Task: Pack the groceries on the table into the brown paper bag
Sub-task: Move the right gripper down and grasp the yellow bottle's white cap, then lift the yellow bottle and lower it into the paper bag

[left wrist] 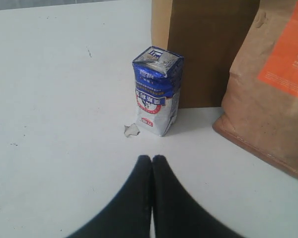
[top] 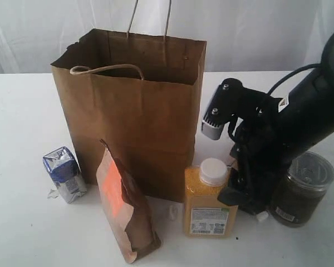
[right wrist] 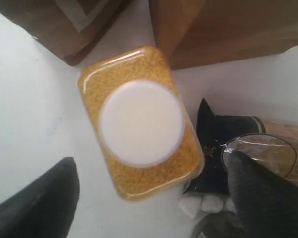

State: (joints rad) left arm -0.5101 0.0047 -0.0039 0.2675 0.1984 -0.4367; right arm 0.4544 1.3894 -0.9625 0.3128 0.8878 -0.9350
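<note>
Count on table [top: 22, 233]: one brown paper bag [top: 133, 111], upright, mouth up. In front, one each: carton [top: 65, 173], pouch [top: 125, 203], bottle [top: 210, 197], dark jar [top: 300, 189], all long axis vertical (pouch leans). Spaghetti packet [right wrist: 283, 148] shows only in right wrist view, lying just beside bottle. Right gripper [right wrist: 150, 163] spread wide above bottle cap, empty. Left gripper [left wrist: 151, 198] pinched together, empty, facing carton.

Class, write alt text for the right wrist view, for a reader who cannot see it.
Seen from above, the yellow white-capped bottle stands on the white table, framed by the right gripper's open fingers. The brown paper bag stands close by, a spaghetti packet beside the bottle.
</note>
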